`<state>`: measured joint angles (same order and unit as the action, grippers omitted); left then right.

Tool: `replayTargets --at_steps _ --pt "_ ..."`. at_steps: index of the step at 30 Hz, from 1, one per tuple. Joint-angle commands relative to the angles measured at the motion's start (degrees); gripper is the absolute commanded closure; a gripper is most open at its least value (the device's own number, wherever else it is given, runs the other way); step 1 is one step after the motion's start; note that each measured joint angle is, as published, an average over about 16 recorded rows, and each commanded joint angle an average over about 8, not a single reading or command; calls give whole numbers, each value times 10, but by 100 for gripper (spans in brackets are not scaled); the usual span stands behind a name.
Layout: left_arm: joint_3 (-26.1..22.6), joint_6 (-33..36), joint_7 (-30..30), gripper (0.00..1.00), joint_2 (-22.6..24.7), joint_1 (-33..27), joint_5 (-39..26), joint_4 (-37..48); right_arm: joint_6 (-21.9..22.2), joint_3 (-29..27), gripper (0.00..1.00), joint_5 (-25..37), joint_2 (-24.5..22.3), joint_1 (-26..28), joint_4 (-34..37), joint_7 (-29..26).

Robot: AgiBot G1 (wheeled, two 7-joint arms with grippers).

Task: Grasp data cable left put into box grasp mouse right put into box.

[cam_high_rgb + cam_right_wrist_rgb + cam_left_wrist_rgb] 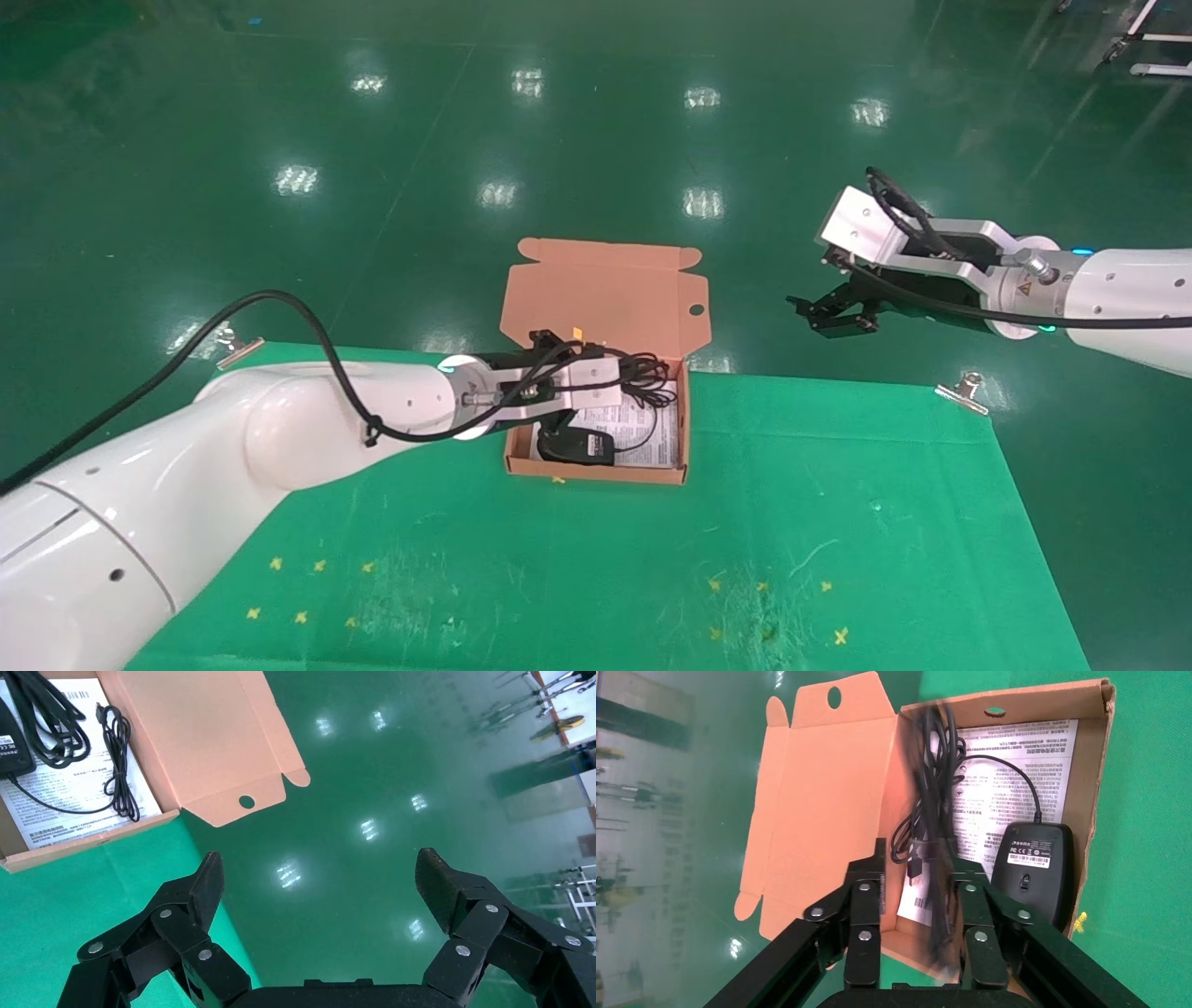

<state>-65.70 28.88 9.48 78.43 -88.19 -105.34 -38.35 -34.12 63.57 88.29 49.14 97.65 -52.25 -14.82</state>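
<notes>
Left gripper: reached over the box from the robot's left; fingers spread apart, with the data cable hanging blurred between them; contact with either finger impossible to confirm from the wrist view.
Right gripper: hung off the far right edge of the table, above the green floor; fingers spread wide, nothing between them.
Data cable: black looped bundle, seen in the far part of the box beside the lid hinge in the head view; lay partly on the printed sheet in the right wrist view.
Mouse: lay inside the box, underside up with a white label showing, at the near wall; thin cord curved away across the sheet.
Box: stood open near the far edge of the green table; flap lid tilted up and back, small round hole near its right corner.
Printed sheet: lined the box floor under mouse and cable.
</notes>
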Motion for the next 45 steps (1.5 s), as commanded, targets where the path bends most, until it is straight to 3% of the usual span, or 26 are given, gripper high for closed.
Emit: replayTargets --at_steps 1,8,14,22,45 --pt "2 1 0 0 1 1 -4 1 0 0 0 -1 0 -1 1 1" --pt "3 -2 5 0 -13 -1 -2 -16 8 -7 0 -1 0 8 -3 7" --pt "14 -31 23 0 -22 -37 -8 -12 24 -19 0 10 -7 42 -20 42" --pt "24 -52 40 0 -19 -69 -15 9 7 -21 0 25 -15 72 -34 73" --pt "182 154 32 0 -157 40 201 -109 -167 -169 0 -133 -57 -67 -94 63"
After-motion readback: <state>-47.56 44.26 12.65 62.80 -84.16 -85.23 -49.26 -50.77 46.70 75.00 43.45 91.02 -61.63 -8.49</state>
